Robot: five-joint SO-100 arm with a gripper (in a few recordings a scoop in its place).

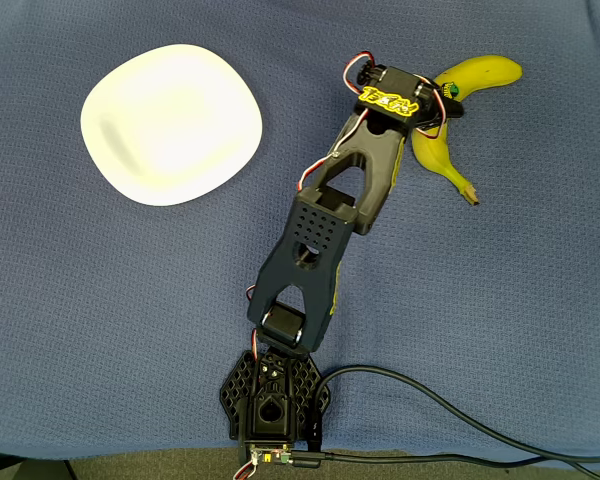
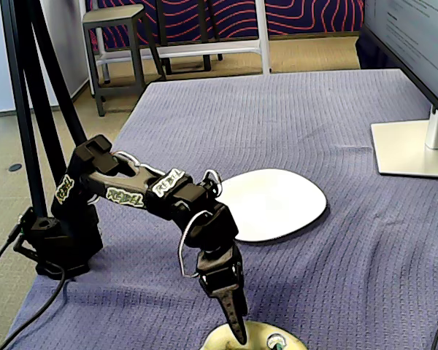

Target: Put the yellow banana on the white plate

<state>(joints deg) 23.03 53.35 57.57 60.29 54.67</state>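
Banana (image 1: 435, 140) lies on blue-clothed counter (image 1: 500, 300), far right of plate (image 1: 170, 123) in overhead view. End effector (image 2: 237, 324) points down over banana's middle, tip at its surface; jaws part open. Plate bare.

Blue cloth-covered table (image 1: 500, 330): white plate (image 1: 170, 122), yellow banana (image 1: 472, 78), arm base (image 1: 272, 400).
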